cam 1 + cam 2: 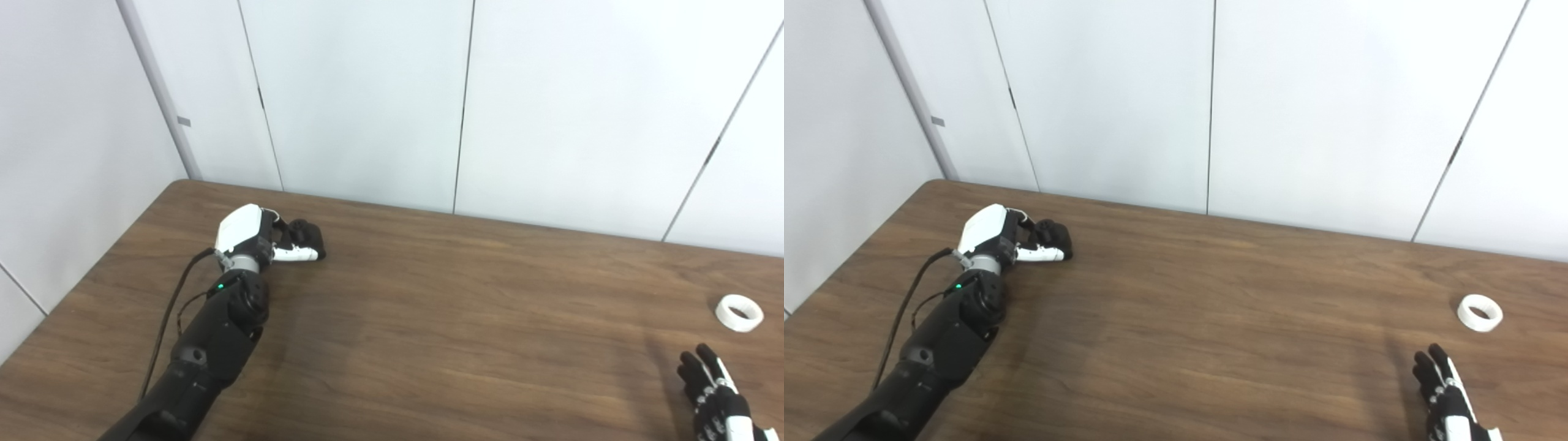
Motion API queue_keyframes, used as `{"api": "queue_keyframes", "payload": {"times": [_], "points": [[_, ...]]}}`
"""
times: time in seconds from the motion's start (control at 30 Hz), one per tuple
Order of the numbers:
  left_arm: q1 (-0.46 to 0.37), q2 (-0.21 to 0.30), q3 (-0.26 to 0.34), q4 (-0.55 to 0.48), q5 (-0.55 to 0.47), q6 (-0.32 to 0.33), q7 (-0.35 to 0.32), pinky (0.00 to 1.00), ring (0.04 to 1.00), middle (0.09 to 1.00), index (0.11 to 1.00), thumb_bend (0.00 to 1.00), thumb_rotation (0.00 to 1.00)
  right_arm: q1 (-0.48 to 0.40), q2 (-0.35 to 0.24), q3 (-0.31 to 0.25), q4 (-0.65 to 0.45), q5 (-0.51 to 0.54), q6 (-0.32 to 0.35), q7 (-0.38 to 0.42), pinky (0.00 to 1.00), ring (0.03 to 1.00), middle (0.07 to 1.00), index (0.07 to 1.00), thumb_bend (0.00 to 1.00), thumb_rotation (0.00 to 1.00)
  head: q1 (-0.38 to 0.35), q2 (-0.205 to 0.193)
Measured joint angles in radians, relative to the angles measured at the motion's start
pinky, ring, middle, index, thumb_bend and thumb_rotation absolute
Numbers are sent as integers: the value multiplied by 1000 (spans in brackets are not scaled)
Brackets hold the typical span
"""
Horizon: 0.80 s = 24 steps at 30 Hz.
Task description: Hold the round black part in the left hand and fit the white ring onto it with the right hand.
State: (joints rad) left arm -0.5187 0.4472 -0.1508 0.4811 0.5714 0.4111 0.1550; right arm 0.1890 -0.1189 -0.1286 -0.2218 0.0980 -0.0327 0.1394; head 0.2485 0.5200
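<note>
My left hand (269, 239) is held above the wooden table (429, 318) at the far left, white back turned up. Its dark fingers and white thumb (295, 253) are curled around the round black part (308, 234), which is held up off the tabletop; most of the part is hidden by the fingers. Far off at the right lies the white ring (739, 312), flat on the table and untouched. My right hand (713, 392) is at the bottom right corner, a little nearer than the ring, fingers spread and holding nothing.
White wall panels (367, 98) stand right behind the table's far edge, and another wall runs along its left edge. A black cable (168, 312) hangs beside my left forearm. Bare brown tabletop spans the width between the two hands.
</note>
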Motion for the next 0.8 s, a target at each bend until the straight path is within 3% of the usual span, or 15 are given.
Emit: {"api": "queue_keyframes", "payload": {"times": [0.3,0.8], "points": [[37,-2,-6,-74,13,1,-4,1000,883,758,485,521,46,0,0,-2,0,-9,0,1,1000,956,938,958,527,1000,-14,2],[150,-48,-48,-461,80,54,-146,1000,858,765,486,521,49,-2,1,3,3,-26,-6,-1,1000,935,923,942,507,1000,-49,2]]}}
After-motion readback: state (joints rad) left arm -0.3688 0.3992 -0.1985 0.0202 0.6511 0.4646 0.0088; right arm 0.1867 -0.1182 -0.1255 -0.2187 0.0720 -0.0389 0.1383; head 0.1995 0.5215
